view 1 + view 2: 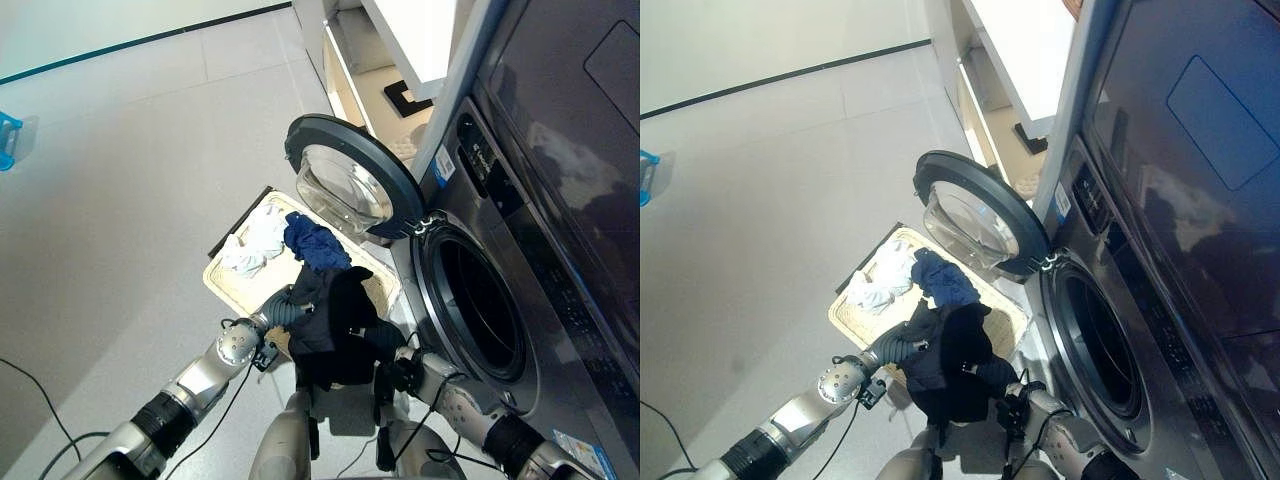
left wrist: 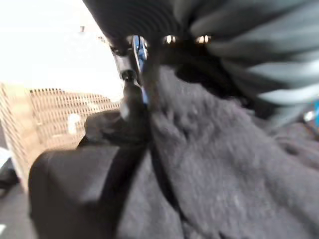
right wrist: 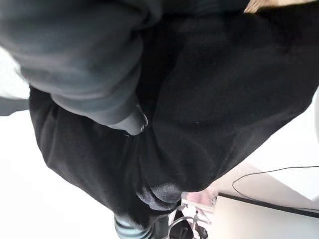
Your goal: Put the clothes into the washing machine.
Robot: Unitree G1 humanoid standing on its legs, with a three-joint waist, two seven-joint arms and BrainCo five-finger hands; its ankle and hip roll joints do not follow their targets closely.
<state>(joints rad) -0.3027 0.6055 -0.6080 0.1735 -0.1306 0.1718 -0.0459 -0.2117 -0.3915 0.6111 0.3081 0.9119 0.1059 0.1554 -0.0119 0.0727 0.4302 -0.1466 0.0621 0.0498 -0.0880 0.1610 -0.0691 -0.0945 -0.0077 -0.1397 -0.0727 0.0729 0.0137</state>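
Both hands clamped on black garment point(image 1: 335, 330), left hand point(image 1: 285, 305), right hand point(image 1: 385, 345), above basket rim point(image 1: 225, 290), open drum point(image 1: 480, 305) beside

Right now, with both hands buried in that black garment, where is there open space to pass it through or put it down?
The washing machine's drum opening looks bare, bordered by its open door above. The grey floor left of the laundry basket is wide open. It is crowded in the basket, with white clothes and a blue garment, and where both hands meet the black garment.

Both silver-grey arms reach forward, the dark-covered left hand point(image 1: 283, 307) and right hand point(image 1: 385, 345) close together, fingers hidden.
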